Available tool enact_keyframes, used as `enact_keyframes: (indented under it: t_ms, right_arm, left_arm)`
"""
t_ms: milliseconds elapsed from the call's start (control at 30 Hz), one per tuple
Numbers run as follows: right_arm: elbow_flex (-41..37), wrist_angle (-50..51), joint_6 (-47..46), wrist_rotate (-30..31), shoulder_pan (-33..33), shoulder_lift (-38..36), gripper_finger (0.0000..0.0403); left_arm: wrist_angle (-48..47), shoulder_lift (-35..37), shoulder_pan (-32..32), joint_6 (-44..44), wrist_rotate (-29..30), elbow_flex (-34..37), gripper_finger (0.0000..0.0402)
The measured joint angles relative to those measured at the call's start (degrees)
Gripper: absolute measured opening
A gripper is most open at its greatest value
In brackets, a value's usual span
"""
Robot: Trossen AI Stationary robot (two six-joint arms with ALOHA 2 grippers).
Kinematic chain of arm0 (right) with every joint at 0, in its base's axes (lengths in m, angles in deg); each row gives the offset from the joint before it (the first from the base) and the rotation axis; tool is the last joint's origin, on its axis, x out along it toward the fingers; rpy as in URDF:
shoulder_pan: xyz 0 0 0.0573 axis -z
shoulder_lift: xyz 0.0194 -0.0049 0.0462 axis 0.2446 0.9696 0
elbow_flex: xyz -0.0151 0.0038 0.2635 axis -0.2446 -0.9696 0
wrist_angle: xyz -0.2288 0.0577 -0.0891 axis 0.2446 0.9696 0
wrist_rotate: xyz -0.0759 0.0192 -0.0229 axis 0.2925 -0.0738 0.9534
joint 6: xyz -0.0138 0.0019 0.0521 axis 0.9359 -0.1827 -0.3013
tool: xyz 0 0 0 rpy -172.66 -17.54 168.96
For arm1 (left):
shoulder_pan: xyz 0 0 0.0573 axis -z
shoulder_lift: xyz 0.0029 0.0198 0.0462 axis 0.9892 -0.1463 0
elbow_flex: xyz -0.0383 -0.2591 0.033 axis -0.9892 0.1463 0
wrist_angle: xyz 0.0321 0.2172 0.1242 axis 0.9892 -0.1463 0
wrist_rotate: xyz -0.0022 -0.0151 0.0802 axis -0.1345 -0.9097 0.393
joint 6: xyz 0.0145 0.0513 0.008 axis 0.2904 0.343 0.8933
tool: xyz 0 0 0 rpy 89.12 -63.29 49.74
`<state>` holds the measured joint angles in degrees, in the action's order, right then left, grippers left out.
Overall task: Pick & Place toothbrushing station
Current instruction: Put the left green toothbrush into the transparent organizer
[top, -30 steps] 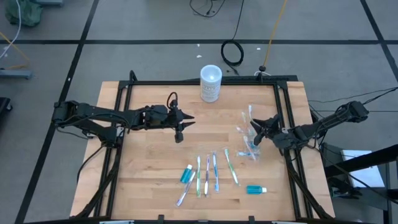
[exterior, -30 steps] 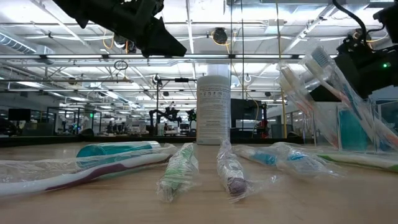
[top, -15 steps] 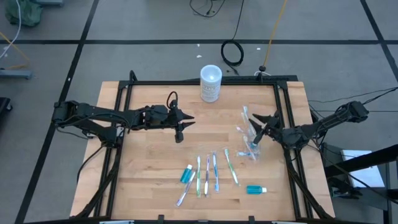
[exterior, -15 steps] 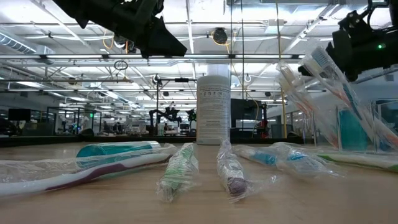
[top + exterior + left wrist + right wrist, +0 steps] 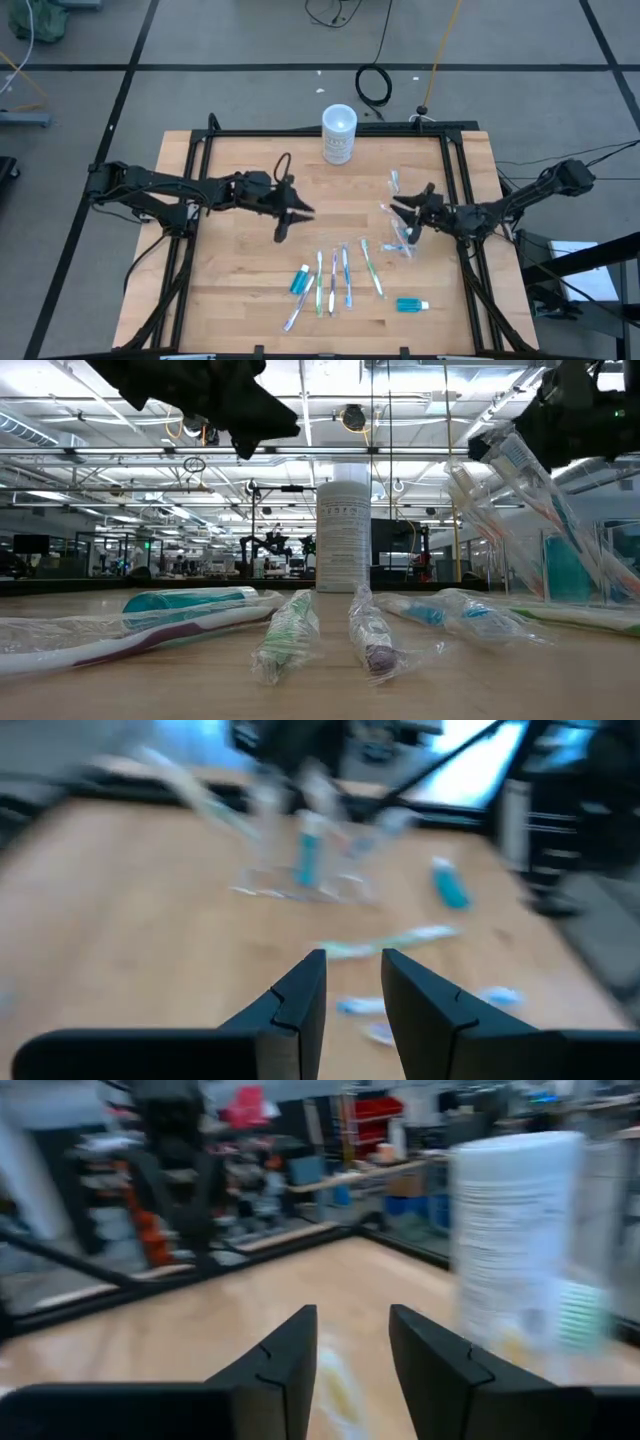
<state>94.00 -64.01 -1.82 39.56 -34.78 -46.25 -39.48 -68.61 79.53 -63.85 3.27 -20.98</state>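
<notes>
The cup [image 5: 402, 232] stands on the right side of the table [image 5: 230, 270], clear plastic with several brushes [image 5: 520, 490] leaning out of it and a teal tube [image 5: 567, 570] inside, so the station is partly filled. Just beside it, above the brush heads, hangs the right gripper [image 5: 412, 207]; its wrist view shows the 2 fingers [image 5: 275, 1365] parted with nothing between them, looking across at the lidded container [image 5: 339, 133] at the far edge. Near the front edge lies the loose lot: 5 wrapped brushes [image 5: 333, 280] in a rough row, 1 tube [image 5: 299, 279] at the left end and another tube [image 5: 411, 304] off to the right, near the front corner. The left gripper [image 5: 284, 222] hovers above the table centre, well apart from the cup and near that row; its fingers [image 5: 300, 1000] stand a little apart and empty, pointing toward the brushes and the cup beyond. This reads as the gap between 2 picks: 1 item looks delivered and nothing is in hand. The next move, I'd say, calls for the left gripper to drop onto the teal tube at the left end of the row, and those wrappers look slippery and the handles lie close together, so it needs a clean line on the tube alone before closing.
</notes>
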Motion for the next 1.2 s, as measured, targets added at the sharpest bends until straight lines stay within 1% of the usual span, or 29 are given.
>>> enact_keyframes:
  t_ms: [67, 133, 233, 300, 333, 467, 567, 667, 767, 833, 900, 967, 1000, 1200]
  right_arm:
    - [0.00, -6.35, 3.89, -3.38, 0.00, 2.68, 0.0110]
    - [0.00, -14.30, 9.16, -7.14, 0.00, 4.48, 0.0105]
    - [0.03, -24.94, 15.38, -14.55, 0.00, 6.68, 0.0098]
    - [0.07, -29.01, 19.34, -18.90, 0.00, 7.81, 0.0095]
    - [0.09, -30.69, 21.09, -19.98, 0.00, 8.51, 0.0094]
    - [0.10, -33.36, 25.12, -18.98, 0.48, 9.57, 0.0094]
    - [0.09, -33.74, 25.81, -16.74, 1.95, 9.57, 0.0093]
    - [0.11, -35.66, 25.80, -15.53, 3.81, 9.54, 0.0093]
    - [0.11, -36.56, 24.25, -15.57, 4.81, 9.55, 0.0093]
    - [0.11, -36.35, 23.20, -15.55, 5.05, 9.55, 0.0093]
    - [0.09, -35.69, 22.94, -15.64, 5.20, 9.57, 0.0093]
    - [0.09, -35.47, 22.83, -15.62, 5.20, 9.58, 0.0093]
    - [0.09, -35.46, 22.80, -15.65, 5.20, 9.59, 0.0093]
    - [0.09, -36.02, 23.24, -15.62, 5.18, 9.52, 0.0093]
  left_arm:
    - [-0.63, -0.30, 1.43, -0.38, -3.44, 0.09, 0.0104]
    - [0.07, -1.42, 3.32, 1.45, -5.28, 0.00, 0.0104]
    - [0.19, -3.79, 6.71, 4.64, -5.78, 0.08, 0.0104]
    - [0.12, -5.79, 8.84, 7.34, -5.88, 0.02, 0.0104]
    - [-0.50, -6.90, 9.85, 8.53, -6.12, 0.05, 0.0104]
    - [1.59, -10.95, 12.47, 13.90, -6.48, 0.07, 0.0104]
    - [4.31, -14.00, 13.23, 13.88, -6.46, -1.10, 0.0104]
    - [4.26, -17.54, 13.45, 12.78, -6.48, -4.40, 0.0104]
    - [1.13, -21.75, 12.96, 9.50, -6.44, -8.51, 0.0104]
    - [-2.69, -24.78, 12.71, 9.42, -6.26, -10.74, 0.0104]
    - [-7.33, -27.21, 12.37, 12.86, -5.55, -12.51, 0.0104]
    - [-12.99, -28.92, 11.99, 18.40, -5.50, -14.14, 0.0104]
    - [-14.34, -29.78, 11.75, 20.47, -5.52, -14.96, 0.0104]
    - [-14.31, -33.83, 9.99, 25.08, -5.47, -16.79, 0.0104]
